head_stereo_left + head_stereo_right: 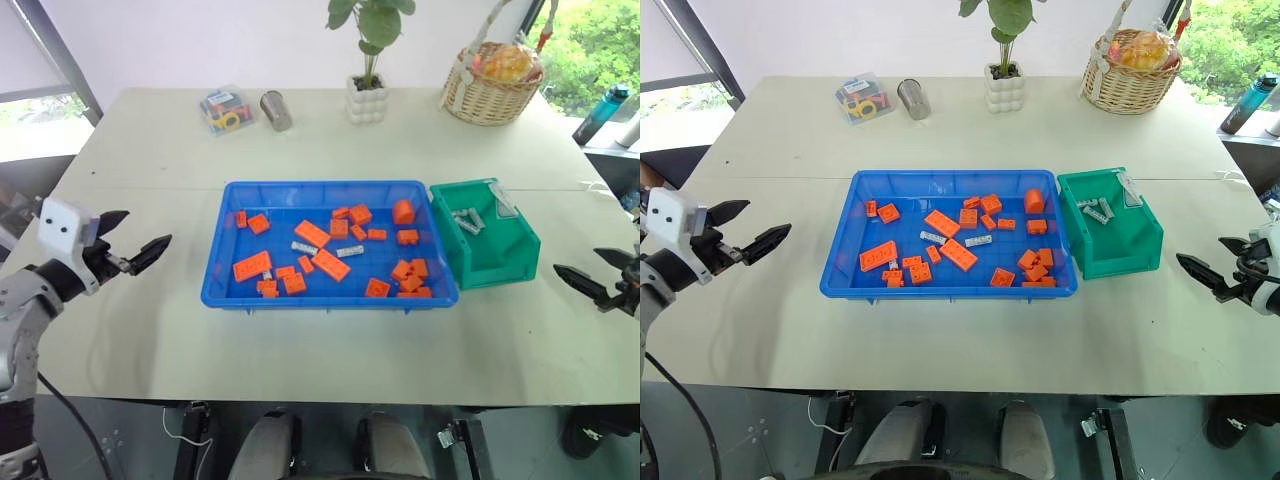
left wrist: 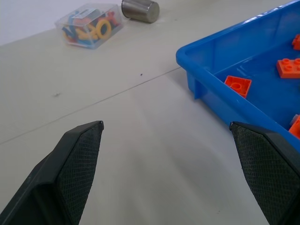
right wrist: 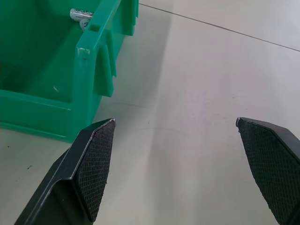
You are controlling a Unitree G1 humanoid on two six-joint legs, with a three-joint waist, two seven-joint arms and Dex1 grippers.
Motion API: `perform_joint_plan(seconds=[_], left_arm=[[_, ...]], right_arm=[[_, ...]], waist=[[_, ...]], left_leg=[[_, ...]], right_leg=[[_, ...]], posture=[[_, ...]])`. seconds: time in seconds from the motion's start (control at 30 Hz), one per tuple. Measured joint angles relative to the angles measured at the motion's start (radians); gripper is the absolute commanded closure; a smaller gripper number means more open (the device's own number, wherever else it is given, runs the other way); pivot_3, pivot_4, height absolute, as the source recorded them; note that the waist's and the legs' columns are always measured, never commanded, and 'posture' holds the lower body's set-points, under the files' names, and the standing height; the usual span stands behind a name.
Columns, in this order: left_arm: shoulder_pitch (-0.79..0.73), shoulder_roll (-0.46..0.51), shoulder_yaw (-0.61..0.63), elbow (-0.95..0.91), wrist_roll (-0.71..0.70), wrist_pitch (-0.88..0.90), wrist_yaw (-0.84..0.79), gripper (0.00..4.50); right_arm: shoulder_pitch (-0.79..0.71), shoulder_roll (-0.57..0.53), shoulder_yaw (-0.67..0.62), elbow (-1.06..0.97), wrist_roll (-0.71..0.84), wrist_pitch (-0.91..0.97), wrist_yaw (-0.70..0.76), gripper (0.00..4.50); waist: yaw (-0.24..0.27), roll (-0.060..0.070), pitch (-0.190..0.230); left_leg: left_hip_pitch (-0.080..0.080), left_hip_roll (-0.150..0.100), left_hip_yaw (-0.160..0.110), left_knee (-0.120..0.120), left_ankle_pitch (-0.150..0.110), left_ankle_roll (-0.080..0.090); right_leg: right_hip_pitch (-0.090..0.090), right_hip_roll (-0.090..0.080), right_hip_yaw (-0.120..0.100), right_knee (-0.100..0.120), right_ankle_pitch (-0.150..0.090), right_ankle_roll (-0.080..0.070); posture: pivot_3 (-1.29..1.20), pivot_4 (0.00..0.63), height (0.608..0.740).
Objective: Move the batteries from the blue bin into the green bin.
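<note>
We are pausing between picks: the left gripper [image 1: 132, 243] and right gripper [image 1: 1218, 262] are hanging spread and empty beside the bins. Some batteries [image 1: 467, 220] are lying in the green bin [image 1: 500, 262]; three batteries [image 1: 327, 249] are waiting among orange bricks [image 1: 330, 264] in the blue bin [image 1: 330, 297], calling for a careful reach.

Bright, even daylight from the windows [image 1: 30, 125], soft shadows, sharp focus throughout.

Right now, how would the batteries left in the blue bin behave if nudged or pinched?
The batteries are thin smooth cylinders lying flat, so they would probably roll. Their metal skin looks slippery to pinch. Orange bricks crowd them in the blue bin, so a nudge may wedge them.
</note>
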Motion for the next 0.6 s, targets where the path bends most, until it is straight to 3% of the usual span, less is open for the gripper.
perform_joint_plan(seconds=[0.6], left_arm=[[0.015, -0.01, -0.009, -0.064, -0.066, 0.055, -0.044, 0.0]], right_arm=[[-0.1, -0.02, 0.006, 0.02, -0.007, 0.041, -0.005, 0.22]], waist=[[0.0, 0.0, 0.0]], left_leg=[[0.0, 0.0, 0.0, 0.0, 0.0, 0.0]], right_leg=[[0.0, 0.0, 0.0, 0.0, 0.0, 0.0]], posture=[[0.0, 0.15, 0.737]])
